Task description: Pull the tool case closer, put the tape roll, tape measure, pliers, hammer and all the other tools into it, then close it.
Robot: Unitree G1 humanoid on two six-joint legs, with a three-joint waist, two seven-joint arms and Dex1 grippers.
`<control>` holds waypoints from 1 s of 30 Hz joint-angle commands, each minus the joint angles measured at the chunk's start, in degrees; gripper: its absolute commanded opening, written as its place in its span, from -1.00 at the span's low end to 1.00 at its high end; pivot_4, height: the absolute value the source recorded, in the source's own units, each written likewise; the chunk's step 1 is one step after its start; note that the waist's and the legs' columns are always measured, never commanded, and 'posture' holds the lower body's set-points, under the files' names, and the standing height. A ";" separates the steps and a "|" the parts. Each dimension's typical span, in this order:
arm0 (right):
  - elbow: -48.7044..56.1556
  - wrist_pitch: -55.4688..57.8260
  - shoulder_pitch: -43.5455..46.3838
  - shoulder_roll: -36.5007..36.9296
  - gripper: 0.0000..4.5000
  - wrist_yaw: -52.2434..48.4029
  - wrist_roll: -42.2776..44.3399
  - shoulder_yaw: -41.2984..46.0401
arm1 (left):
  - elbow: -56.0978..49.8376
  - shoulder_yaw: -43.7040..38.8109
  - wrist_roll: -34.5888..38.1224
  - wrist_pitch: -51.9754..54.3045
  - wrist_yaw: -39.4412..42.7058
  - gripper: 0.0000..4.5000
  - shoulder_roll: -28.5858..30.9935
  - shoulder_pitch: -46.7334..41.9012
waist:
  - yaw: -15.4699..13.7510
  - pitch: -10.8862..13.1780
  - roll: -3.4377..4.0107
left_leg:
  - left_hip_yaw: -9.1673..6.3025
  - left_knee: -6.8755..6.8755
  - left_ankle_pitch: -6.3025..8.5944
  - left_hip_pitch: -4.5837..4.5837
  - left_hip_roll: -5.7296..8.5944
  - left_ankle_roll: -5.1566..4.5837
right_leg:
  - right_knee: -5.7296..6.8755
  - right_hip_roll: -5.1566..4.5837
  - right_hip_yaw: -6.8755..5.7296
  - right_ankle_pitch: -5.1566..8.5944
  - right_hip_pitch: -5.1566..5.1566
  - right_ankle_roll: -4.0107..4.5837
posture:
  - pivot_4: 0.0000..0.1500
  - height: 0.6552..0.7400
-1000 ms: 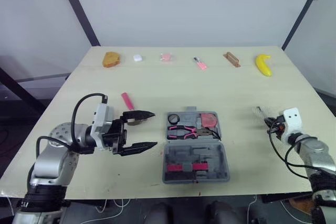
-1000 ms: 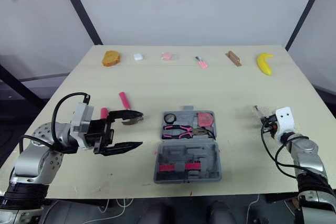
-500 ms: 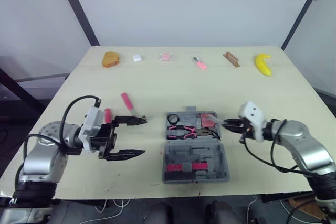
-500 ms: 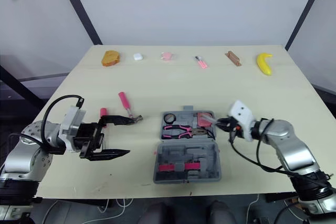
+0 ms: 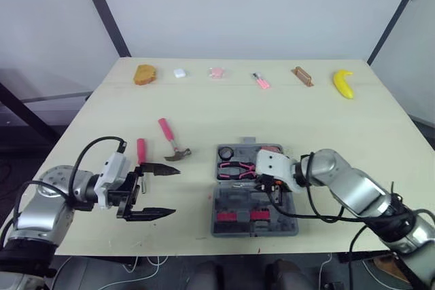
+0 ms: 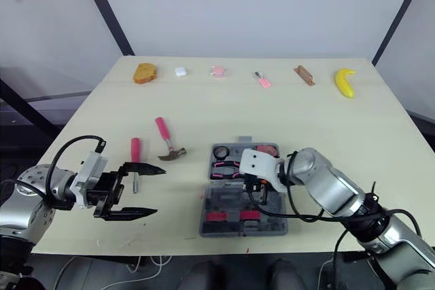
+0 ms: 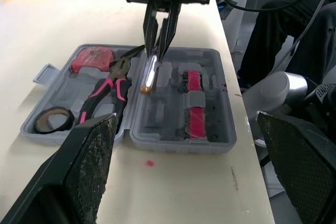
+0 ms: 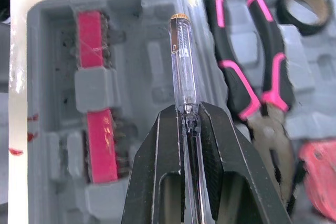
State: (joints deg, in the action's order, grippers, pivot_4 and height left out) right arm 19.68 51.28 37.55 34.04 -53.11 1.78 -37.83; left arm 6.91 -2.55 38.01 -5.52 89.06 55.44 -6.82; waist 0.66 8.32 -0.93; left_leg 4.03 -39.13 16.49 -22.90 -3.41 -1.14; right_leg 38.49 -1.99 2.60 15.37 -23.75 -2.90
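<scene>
- Pale desk (image 5: 306, 120) against a white wall (image 5: 238, 5). Small odds and ends, a banana (image 5: 342, 83) among them, sit in a row well beyond both end effectors.
- Right end effector (image 8: 186, 109): a second ago it was out by the desk's right edge, and half a second ago at the case's right side. It now hangs over the open tool case (image 5: 224, 203).
- Its fingers are pressed together on a clear-bodied tester screwdriver (image 8: 182, 61), with the brass-capped end sticking out ahead of the fingertips.
- The tester is over the case's near half, beside a pink piece (image 8: 90, 30) already clipped in there. Cannot tell whether it touches the plastic yet.
- Just past the right end effector, in the far half, the tape roll (image 7: 67, 123), pliers (image 7: 113, 85) and tape measure (image 7: 94, 59) are already seated.
- Left end effector (image 5: 163, 191): fingers spread wide, nothing between them. It has drawn back from beside the case over the last second.
- The hammer (image 5: 171, 142) and a pink-handled screwdriver (image 5: 141, 151) lie on bare desk just ahead of the left end effector, both outside the case.
- Reading: the tester has been carried across and looks about to be set down. It probably needs lining up with a moulded slot before the fingers let go.
- Left to do, as I judge it: tester in, then hammer and pink-handled screwdriver, then close the case. It already sits close.
</scene>
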 commanded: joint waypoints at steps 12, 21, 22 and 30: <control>-0.62 2.22 4.72 -3.82 -0.97 1.95 -6.43 -7.29 | -1.12 -1.55 -1.45 0.88 3.39 1.00 -0.99 -0.46 | 0.10 0.07 -0.07 | 0.01 0.00 0.00 -0.03 0.00 0.00 | 0.03 0.00 0.00 0.00 -0.06 0.00 | 1.00 1.00; -4.35 0.81 4.79 -6.60 -0.97 3.13 -8.97 -9.50 | -1.25 -2.04 -2.50 0.79 3.25 1.00 -1.63 -0.19 | 0.14 0.08 -0.08 | 0.01 0.00 0.00 -0.03 0.00 0.00 | 0.04 0.00 0.00 0.00 -0.07 0.00 | 1.00 1.00; -4.93 0.51 4.87 -6.97 -0.97 3.25 -9.19 -9.46 | -1.23 -2.09 -2.52 0.82 3.25 1.00 -1.69 -0.20 | 0.14 0.08 -0.08 | 0.02 0.00 0.00 -0.03 0.00 0.00 | 0.04 0.00 0.00 0.00 -0.07 0.00 | 1.00 1.00; -6.31 -0.99 4.44 -9.44 -0.97 3.16 -9.89 -8.95 | -0.96 -2.50 -3.00 0.55 3.19 1.00 -2.09 0.10 | 0.23 0.08 -0.09 | 0.00 0.00 0.00 -0.03 0.00 0.00 | 0.06 0.00 -0.01 0.00 -0.07 0.00 | 1.00 1.00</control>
State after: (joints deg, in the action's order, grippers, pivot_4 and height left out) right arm 12.43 51.08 41.52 25.05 -50.57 -7.47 -47.48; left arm 6.84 -3.42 34.96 -4.31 89.21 53.34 -6.72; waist 0.88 8.40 -1.02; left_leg 4.03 -39.13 16.48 -22.94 -3.41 -1.14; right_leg 38.55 -1.99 2.59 15.37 -23.82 -2.90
